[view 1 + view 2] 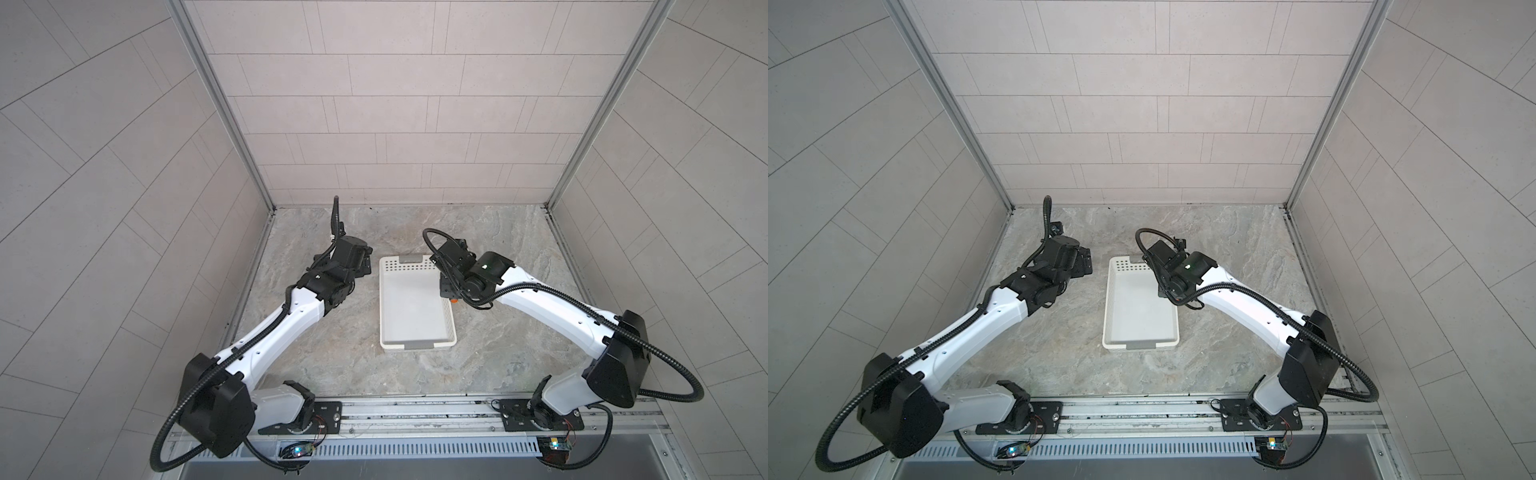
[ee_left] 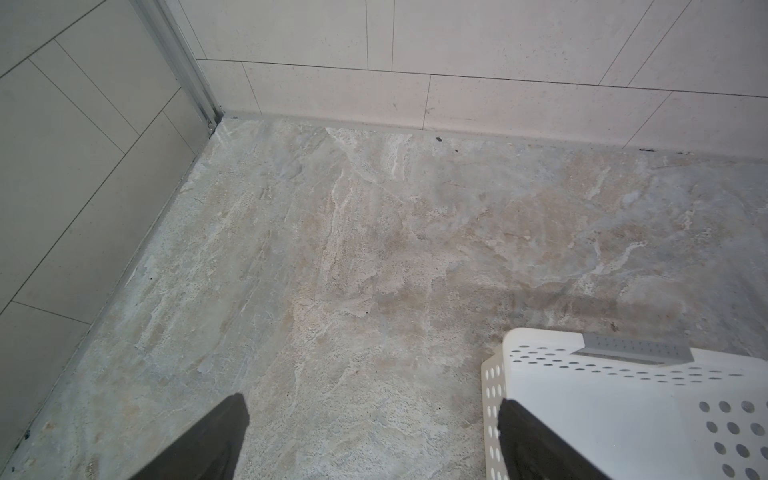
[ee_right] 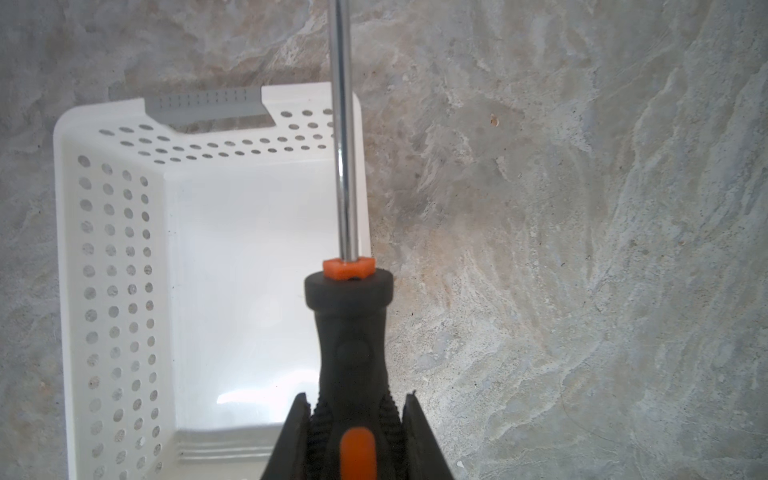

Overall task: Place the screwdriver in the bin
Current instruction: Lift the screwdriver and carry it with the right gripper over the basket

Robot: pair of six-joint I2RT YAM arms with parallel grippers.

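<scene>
Right gripper [image 3: 355,399], bent down over one long wall of the bin [image 3: 112,249], clamped the screwdriver [image 3: 351,328] by its handle, shaft along that wall; left gripper [image 2: 372,399] hung parted, empty, alongside.

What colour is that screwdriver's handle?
The screwdriver handle is black with orange accents, clearest in the right wrist view.

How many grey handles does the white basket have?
2. One grey handle tab sits on the far short end of the bin, partly behind the right arm; the other sits on its near short end. None looks hidden.
</scene>
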